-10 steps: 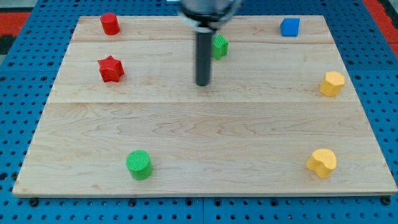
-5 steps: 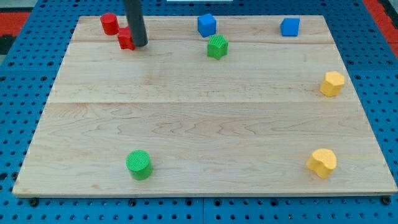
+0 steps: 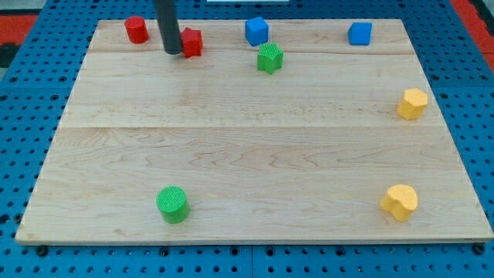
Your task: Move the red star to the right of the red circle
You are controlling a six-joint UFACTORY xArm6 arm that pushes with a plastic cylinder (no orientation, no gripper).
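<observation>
The red star lies near the view's top left on the wooden board, to the right of the red circle. My tip is down on the board between them, touching the star's left side. The rod rises out of the view's top and hides part of the star's left edge.
A blue cube and a green star sit right of the red star. Another blue cube is at the top right. Two yellow blocks are along the right edge. A green circle is at the bottom left.
The tip went from the board's middle to the top left. The red star moved up from the left, then right, from the rod's left side to its right side.
</observation>
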